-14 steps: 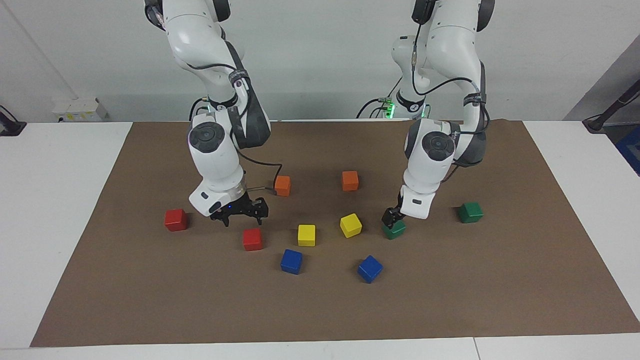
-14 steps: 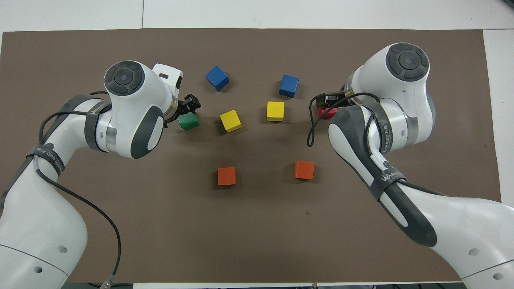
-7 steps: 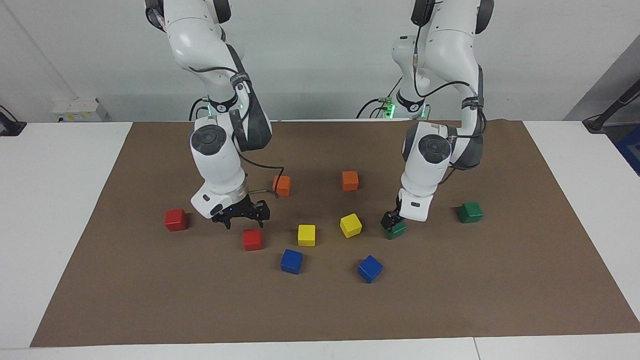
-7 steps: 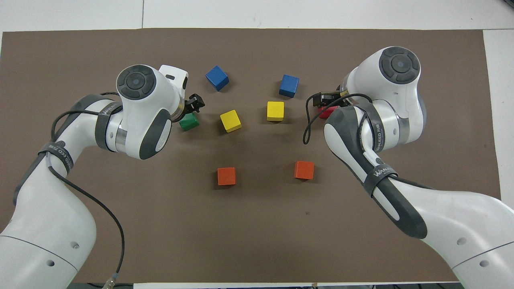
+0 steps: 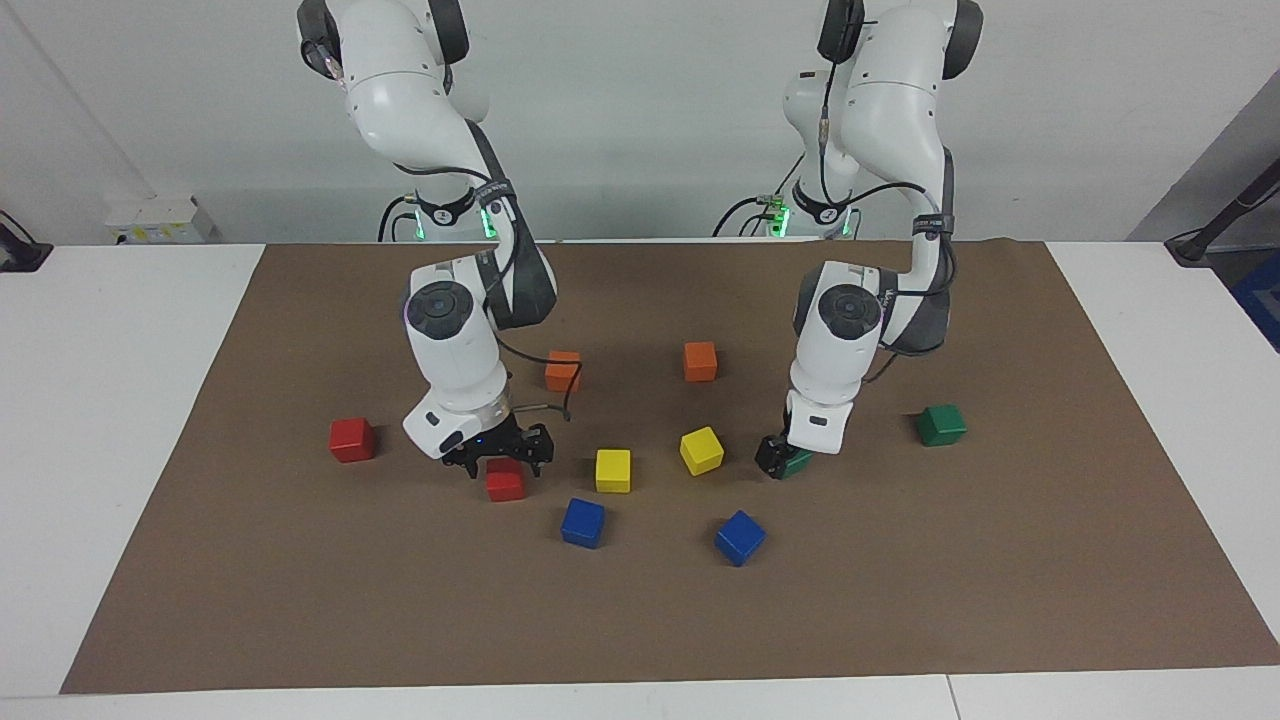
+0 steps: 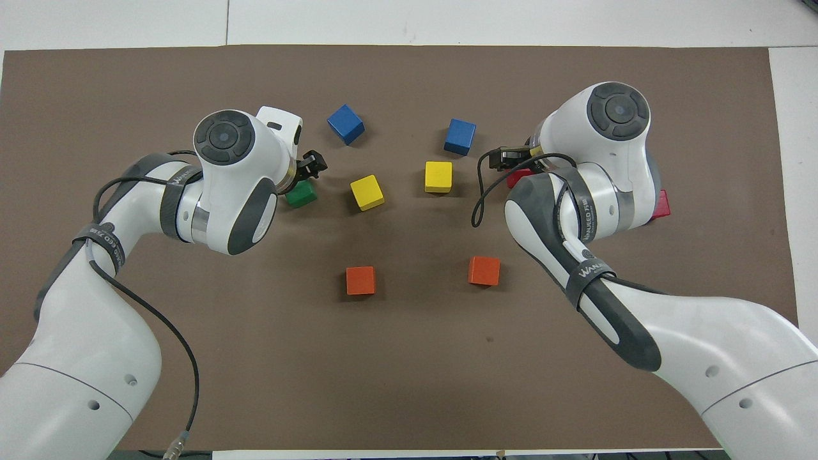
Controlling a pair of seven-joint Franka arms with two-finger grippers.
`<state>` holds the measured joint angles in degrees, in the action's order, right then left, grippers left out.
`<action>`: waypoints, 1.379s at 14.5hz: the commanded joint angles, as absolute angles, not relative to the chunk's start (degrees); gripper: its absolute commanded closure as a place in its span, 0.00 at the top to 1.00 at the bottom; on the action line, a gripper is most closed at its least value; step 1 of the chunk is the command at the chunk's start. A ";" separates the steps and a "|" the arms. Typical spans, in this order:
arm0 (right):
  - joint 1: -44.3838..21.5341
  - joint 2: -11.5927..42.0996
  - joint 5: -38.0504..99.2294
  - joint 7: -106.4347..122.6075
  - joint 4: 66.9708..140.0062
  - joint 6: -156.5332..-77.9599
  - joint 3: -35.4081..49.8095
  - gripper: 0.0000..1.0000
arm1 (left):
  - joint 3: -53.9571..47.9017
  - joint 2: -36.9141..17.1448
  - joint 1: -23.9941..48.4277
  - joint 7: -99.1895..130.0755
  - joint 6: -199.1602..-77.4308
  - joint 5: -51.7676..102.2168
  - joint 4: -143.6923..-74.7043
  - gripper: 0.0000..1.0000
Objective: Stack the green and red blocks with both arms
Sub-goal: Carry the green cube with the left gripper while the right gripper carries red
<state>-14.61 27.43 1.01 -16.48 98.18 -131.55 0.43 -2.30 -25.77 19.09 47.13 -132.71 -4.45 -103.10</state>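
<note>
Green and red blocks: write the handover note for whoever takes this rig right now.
Left end effector: down at a green block that sits on the mat; grip unclear.
Right end effector: open, low over a red block, not gripping it.
Second green block lies toward the left arm's end, second red block toward the right arm's end, both free.
Done: nothing stacked, all four blocks apart.
Left: grasp, lift, and stack them.
</note>
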 commanded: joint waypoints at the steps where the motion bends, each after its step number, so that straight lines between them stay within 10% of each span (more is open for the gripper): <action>1: -14.41 28.74 1.32 -17.75 97.64 -132.89 0.53 1.00 | -1.85 -25.40 19.60 49.57 -133.25 -6.06 -103.71 0.03; 8: -14.06 29.00 1.32 -17.93 98.17 -132.89 0.53 0.89 | -2.02 -22.17 17.33 42.66 -117.36 -8.96 -97.82 0.00; 13: -13.89 28.57 1.32 -17.93 98.70 -131.14 0.44 0.00 | -2.20 -17.84 6.26 8.67 -112.41 -6.51 -98.17 0.00; 20: -5.38 17.77 0.00 -6.08 95.27 -109.27 -0.18 0.00 | -2.20 -17.67 -0.08 -5.01 -114.69 -3.89 -100.36 0.00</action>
